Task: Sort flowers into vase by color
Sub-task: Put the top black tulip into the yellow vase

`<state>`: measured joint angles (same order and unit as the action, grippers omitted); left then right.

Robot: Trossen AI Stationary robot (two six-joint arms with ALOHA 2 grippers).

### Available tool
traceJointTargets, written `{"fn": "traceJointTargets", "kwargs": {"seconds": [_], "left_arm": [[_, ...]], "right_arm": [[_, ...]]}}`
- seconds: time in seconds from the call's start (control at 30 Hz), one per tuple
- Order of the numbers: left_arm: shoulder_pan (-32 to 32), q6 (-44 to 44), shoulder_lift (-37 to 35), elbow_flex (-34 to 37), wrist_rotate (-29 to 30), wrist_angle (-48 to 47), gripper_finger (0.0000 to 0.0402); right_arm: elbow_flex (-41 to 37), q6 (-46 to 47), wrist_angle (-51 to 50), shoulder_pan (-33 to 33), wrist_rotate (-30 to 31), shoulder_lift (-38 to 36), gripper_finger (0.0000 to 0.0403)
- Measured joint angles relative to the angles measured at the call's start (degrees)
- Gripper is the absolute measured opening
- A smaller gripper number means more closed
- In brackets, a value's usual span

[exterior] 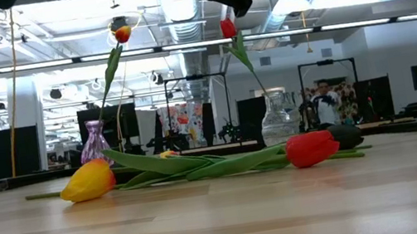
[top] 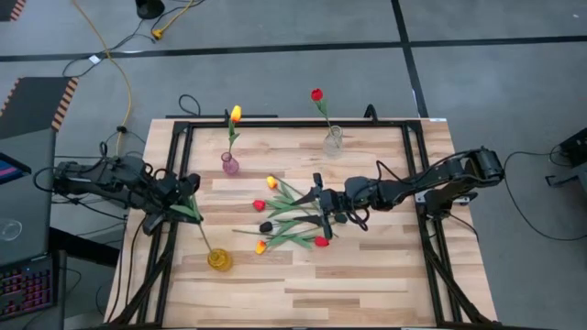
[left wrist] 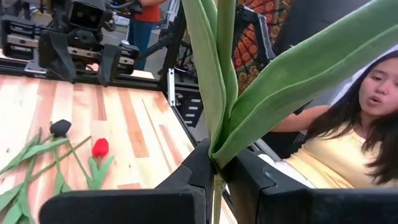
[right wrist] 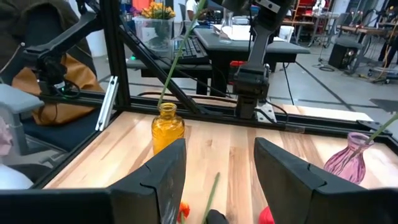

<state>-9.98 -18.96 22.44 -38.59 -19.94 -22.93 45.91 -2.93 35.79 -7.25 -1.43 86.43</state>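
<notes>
My left gripper (top: 191, 209) is at the table's left edge, shut on a flower whose green leaves (left wrist: 249, 93) fan out past the fingers; its head is out of view. Its thin stem (top: 207, 240) slants down into the yellow vase (top: 218, 259). My right gripper (top: 318, 203) hovers open above a pile of loose flowers (top: 289, 215) lying flat mid-table, with red, yellow and black heads. A pink vase (top: 229, 165) holds a yellow flower (top: 236, 114). A clear vase (top: 333, 142) holds a red flower (top: 316, 94). My left gripper pinches the flower's stem between its two fingers, just under the spot where the leaves branch off (left wrist: 215, 177). The fingers come about level from the table's left side and lie across the stem. The stem's lower end sits in the yellow vase's neck (right wrist: 165, 107), leaning.
A black metal frame (top: 275, 123) runs around the tabletop, with bare wood toward the near edge (top: 312, 293). In the left wrist view a person (left wrist: 348, 124) sits just beyond the table's edge. Desks and gear stand around the table.
</notes>
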Motion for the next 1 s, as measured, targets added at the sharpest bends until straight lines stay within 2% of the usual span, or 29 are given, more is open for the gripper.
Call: {"fn": "traceJointTargets", "kwargs": {"seconds": [0.27, 0.57, 0.77, 1.0], "left_arm": [[0.00, 0.42, 0.01, -0.16, -0.38, -0.11, 0.0022], [0.00, 2.45, -0.02, -6.14, 0.75, -4.99, 0.0022], [0.00, 2.34, 0.47, -6.13, 1.34, -9.29, 0.0022], [0.00, 1.88, 0.57, -3.48, 3.84, -9.03, 0.0022]], "right_arm": [[0.00, 0.42, -0.26, -0.28, -0.02, 0.00, 0.0217], [0.00, 1.50, -0.28, -0.28, -0.07, 0.00, 0.0217], [0.00, 1.50, -0.37, -0.28, -0.07, 0.00, 0.0217], [0.00, 1.50, -0.48, -0.31, -0.07, 0.00, 0.0217]]}}
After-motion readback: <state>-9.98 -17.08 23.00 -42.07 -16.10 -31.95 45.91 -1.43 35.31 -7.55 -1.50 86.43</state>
